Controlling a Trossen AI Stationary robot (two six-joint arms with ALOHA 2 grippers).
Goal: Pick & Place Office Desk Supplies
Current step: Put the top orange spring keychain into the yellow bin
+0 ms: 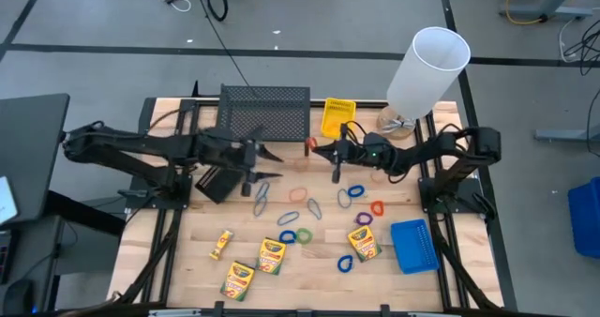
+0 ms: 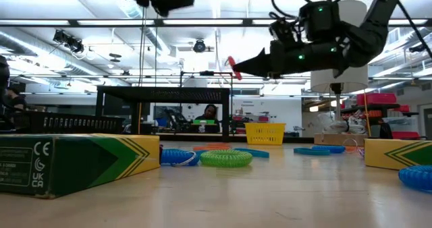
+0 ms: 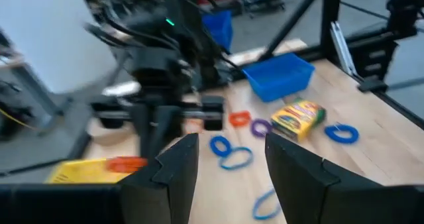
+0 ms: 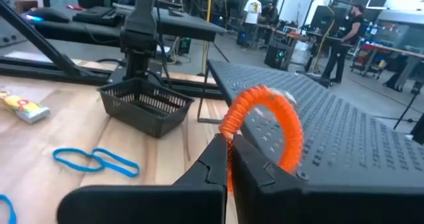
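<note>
My right gripper [image 1: 315, 149] hangs level above the table beside the black wire-mesh rack [image 1: 264, 113], shut on an orange loop [image 4: 265, 118]. My left gripper [image 3: 228, 164] is raised over the table's left half, open, with nothing between its fingers. A black bin [image 1: 217, 181] sits on the table under that arm. Crayon boxes [image 1: 271, 254], [image 1: 364, 244] and several coloured loops [image 1: 352, 194] lie on the wood. A yellow bin [image 1: 337, 115] stands at the far edge and a blue bin [image 1: 413, 245] at the right. My right gripper pinches the orange loop at one spot of its coil [image 4: 230, 132] between its two fingertips. The fingers lie level and point toward the table's left. The loop stands up from the fingertips [image 2: 233, 65], lifted clear of table and rack.
A tall white cylinder [image 1: 427, 68] stands at the far right corner. The mesh rack fills the far middle, close beside my right gripper. Black frame rails [image 1: 441, 195] run along both sides of the table. People stand in the room beyond.
</note>
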